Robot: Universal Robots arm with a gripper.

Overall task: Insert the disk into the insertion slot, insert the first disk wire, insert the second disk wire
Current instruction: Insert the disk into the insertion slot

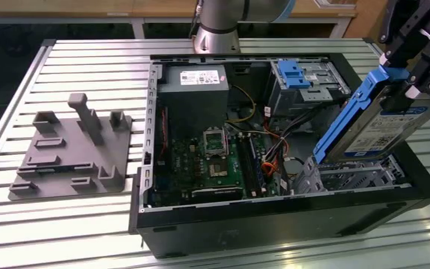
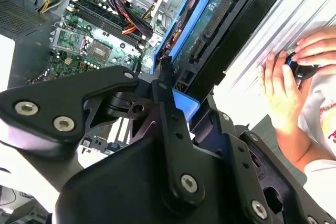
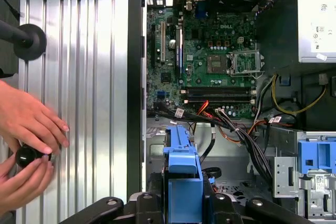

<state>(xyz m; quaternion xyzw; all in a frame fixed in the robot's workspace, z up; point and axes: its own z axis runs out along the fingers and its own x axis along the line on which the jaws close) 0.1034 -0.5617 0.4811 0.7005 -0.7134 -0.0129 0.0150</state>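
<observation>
Disk: the disk [image 1: 379,128], silver with a white label and clipped in its blue carrier frame [image 1: 344,120], hung steeply tilted over the corner of the open computer case [image 1: 275,216] at the exterior view's right.
Lower end: it met the mouth of the insertion slot [image 1: 353,176], the perforated silver cage; whether it had entered could not be told.
Tool: the tool [image 1: 407,84] was clenched on the disk's upper end. In the second wrist view its black fingers [image 2: 167,93] pinched the blue frame from both sides.
Step in hand: judged to be seating the disk, not yet done.
Doing it well: the tilt probably needed bringing in line with the cage walls, so that the frame could slide straight and slowly without jamming on an edge.
Wires: a bundle of black, red and orange wires [image 1: 275,151] lay just beside the slot, between it and the motherboard [image 1: 215,162]. They looked liable to snag under the frame.
Neighbour: the taller grey bay with a blue latch [image 1: 301,75] stood farther back in the case.
Desk: the slatted metal desk [image 1: 88,56] carried the case, with a grey fixture [image 1: 73,148] well apart at the exterior view's left.
Person: a person's hands [image 3: 29,140] rested on the desk beside the case, holding a small black knob [image 3: 26,156].
</observation>
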